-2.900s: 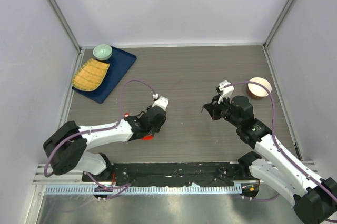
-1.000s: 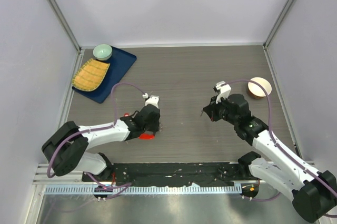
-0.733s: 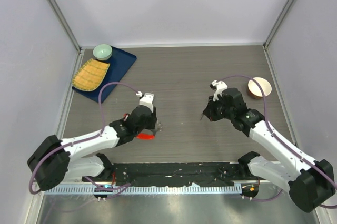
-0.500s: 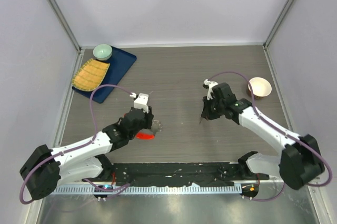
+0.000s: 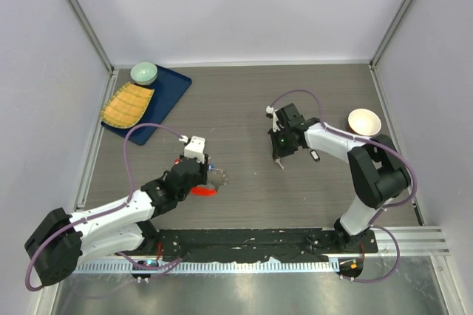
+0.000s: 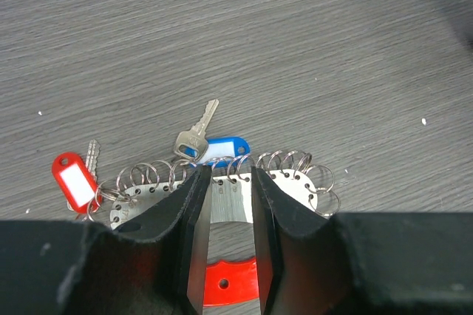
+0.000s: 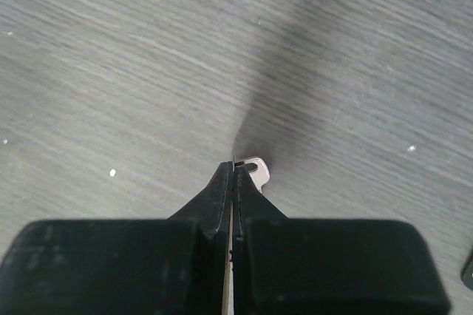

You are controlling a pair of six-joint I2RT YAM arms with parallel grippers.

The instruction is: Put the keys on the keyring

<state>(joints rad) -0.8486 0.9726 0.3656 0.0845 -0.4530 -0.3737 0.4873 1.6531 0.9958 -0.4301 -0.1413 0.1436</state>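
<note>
The keyring [image 6: 292, 185] is a pale curved plate lined with wire rings, lying flat with a red curved tag [image 6: 225, 290] beside it. A blue tag [image 6: 222, 148] with a silver key [image 6: 196, 132] and a red-tagged key [image 6: 75, 182] hang on its rings. My left gripper [image 6: 225, 173] stands over the plate's middle, its fingers [image 6: 194, 208] a narrow gap apart, and the plate runs on beneath both. In the top view it is beside the keyring [image 5: 216, 179]. My right gripper [image 7: 234, 167] is shut on a plain silver key [image 7: 256, 170], low over the table [image 5: 279, 158].
A small black fob [image 5: 314, 156] lies just right of the right gripper. A pale bowl [image 5: 364, 121] sits at the right. At the back left, a blue tray [image 5: 166, 97] carries a green bowl [image 5: 143, 72] and a yellow mat [image 5: 127, 104].
The right arm has come down towards the table with the key still pinched. The left arm has drawn back slightly over the keyring and its jaws have narrowed a little.
</note>
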